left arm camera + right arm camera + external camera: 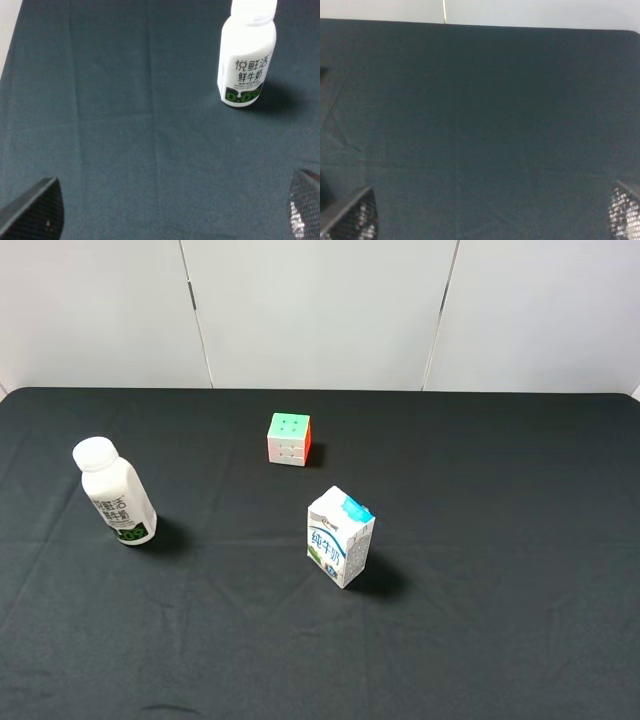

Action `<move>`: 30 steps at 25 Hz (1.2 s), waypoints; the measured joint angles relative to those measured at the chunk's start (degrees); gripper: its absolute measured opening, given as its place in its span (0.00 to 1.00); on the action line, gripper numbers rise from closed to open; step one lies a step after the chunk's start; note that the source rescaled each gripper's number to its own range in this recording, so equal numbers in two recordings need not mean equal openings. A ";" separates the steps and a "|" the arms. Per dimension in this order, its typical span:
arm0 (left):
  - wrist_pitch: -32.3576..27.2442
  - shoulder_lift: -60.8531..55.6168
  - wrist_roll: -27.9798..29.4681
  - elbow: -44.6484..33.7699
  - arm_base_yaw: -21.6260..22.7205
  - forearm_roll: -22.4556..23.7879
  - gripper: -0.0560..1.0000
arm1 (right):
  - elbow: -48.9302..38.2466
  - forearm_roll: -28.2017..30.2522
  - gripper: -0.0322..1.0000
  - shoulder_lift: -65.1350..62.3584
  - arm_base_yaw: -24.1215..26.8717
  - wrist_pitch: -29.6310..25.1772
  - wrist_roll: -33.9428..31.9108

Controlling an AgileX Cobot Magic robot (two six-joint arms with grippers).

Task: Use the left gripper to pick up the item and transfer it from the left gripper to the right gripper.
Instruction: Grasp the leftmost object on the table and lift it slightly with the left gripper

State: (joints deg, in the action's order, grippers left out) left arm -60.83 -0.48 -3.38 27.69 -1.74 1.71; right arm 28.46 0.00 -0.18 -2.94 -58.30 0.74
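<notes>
Overhead view: bright, even, diffuse light with no glare on the black desk (pixel 500 540). The bottle (pixel 117 495) and carton (pixel 340 537) cast short, soft shadows toward the right. Wrist views: dimmer, bluish and grainy. The bottle's lettering is legible, while the left claw (pixel 167 215) and right claw (pixel 487 215) blur at the frame corners.

The white bottle (pixel 118 502) looks like smooth plastic with a soft shine. The milk carton (pixel 340 540) looks like smooth printed card, and the cube (pixel 288 438) like hard plastic. The black table cover (pixel 500 500) is dull cloth with soft creases in it.
</notes>
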 joint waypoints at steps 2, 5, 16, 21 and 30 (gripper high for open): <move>0.00 0.00 0.00 0.00 0.00 0.00 0.77 | 0.00 0.00 1.00 0.00 0.00 0.00 0.00; 0.00 0.00 0.00 0.00 0.00 0.00 0.77 | 0.00 0.00 1.00 0.00 0.00 0.00 0.00; 0.00 0.00 0.00 0.00 0.00 0.00 0.77 | 0.00 0.00 1.00 0.00 0.00 0.00 0.00; 0.00 0.00 0.00 0.00 0.00 0.00 0.77 | 0.00 0.00 1.00 0.00 0.00 0.00 0.00; 0.00 0.00 0.00 0.00 0.00 0.23 0.94 | 0.00 0.00 1.00 0.00 0.00 0.00 0.00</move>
State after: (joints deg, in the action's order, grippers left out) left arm -60.83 -0.48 -3.38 27.69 -1.74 1.94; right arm 28.46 0.00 -0.18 -2.94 -58.30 0.74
